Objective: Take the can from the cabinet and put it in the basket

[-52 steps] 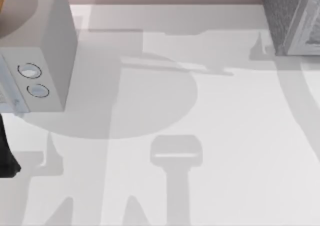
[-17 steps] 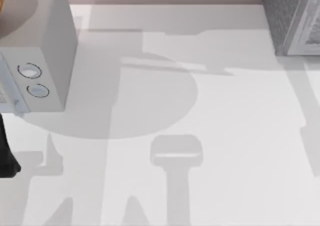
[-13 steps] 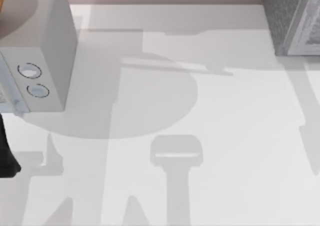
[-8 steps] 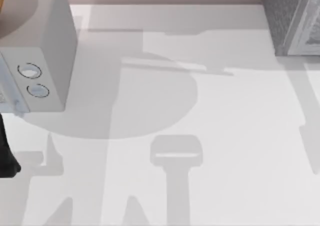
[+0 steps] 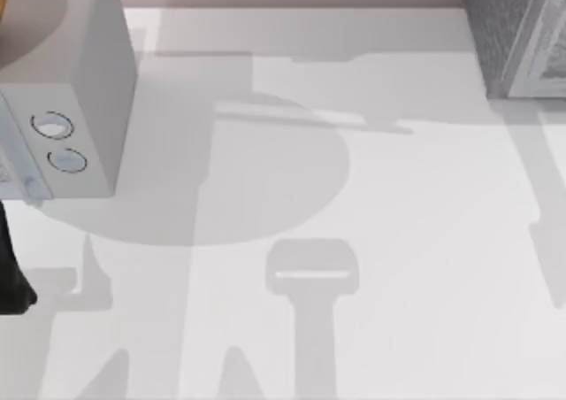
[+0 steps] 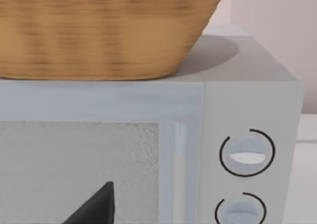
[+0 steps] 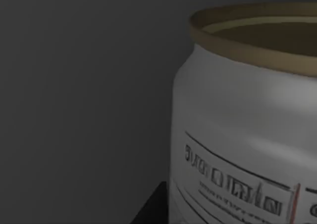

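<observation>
Up on the far right of the worktop [image 5: 398, 241] sits the cabinet [image 5: 508, 28], dark grey and speckled, its paler framed front panel at the right edge of the top view. Over on the far left stands a smooth light grey box [image 5: 97, 81] with two round dials [image 5: 53, 126] on its front. A dark piece of the left arm [image 5: 11, 276] hangs at the left edge, near side, just below that box.

The left wrist view looks straight at the dialled box [image 6: 247, 100], and there is the basket [image 6: 104, 30], woven and tan, resting on top of it, casting a shadow across the lid. A black wedge [image 6: 96, 206] pokes up in front of the box's speckled door; whether the left tool is spread or pressed together, I cannot tell.

The right wrist view is dim. The can [image 7: 247, 130] stands upright and very close, white body, gold rim on top, printed label with a red mark, against a dark grey wall [image 7: 84, 85]. The right tool's fingers cannot be made out, so spread or pinching, I cannot tell.
</observation>
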